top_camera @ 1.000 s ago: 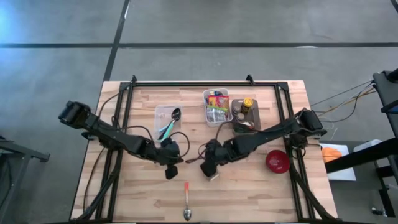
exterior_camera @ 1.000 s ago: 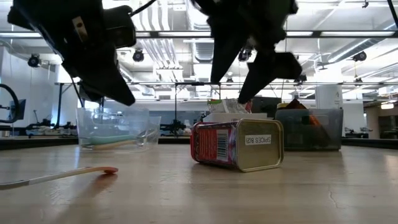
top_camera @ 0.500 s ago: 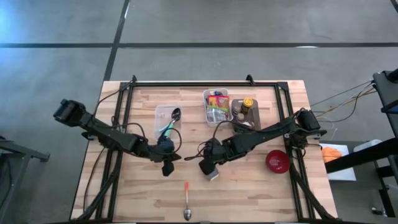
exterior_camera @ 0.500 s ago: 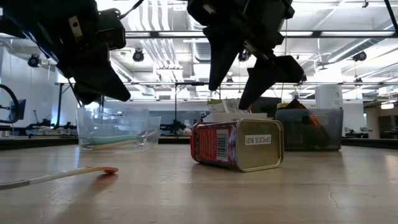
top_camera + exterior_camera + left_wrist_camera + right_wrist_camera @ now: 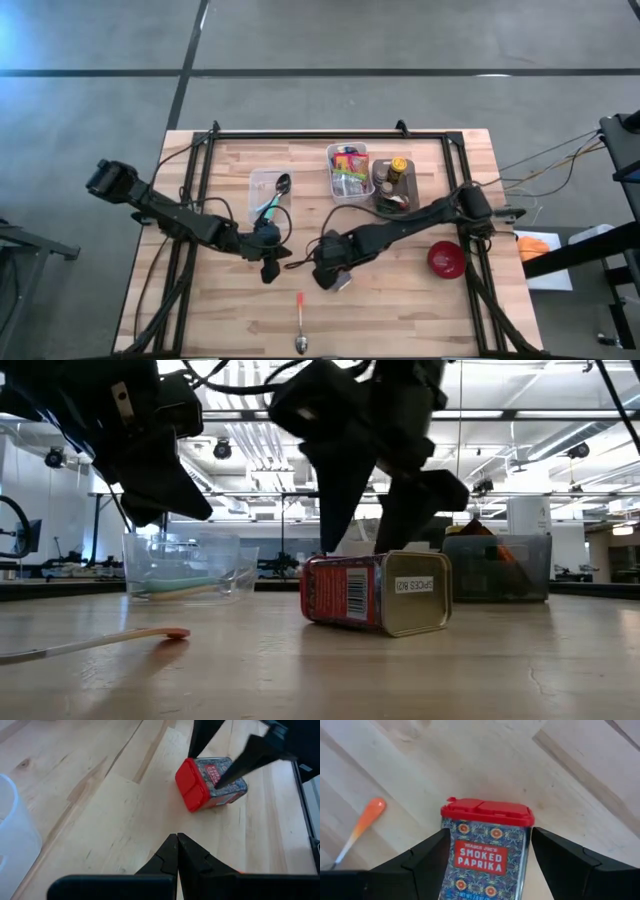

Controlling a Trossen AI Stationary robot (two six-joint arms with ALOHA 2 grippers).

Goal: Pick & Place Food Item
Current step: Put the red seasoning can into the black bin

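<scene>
Wooden counter (image 5: pixel 420 310) carries the smoked paprika tin (image 5: pixel 487 852) on its side; my right claw (image 5: pixel 487 865) has dropped, fingers wide astride it, ready to grip. Left claw (image 5: pixel 177 851) waits pinched shut.

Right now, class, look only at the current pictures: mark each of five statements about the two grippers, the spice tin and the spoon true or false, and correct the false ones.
1. The smoked paprika tin lies on its side on the table. True.
2. The right gripper is shut on the tin. False: its open fingers stand on either side of the tin, not yet closed on it.
3. The left gripper is shut and holds nothing. True.
4. The tin's lid is blue. False: the lid is red.
5. The orange-handled spoon sits inside the clear container. False: it lies on the bare table near the front edge; that container holds other utensils.
</scene>
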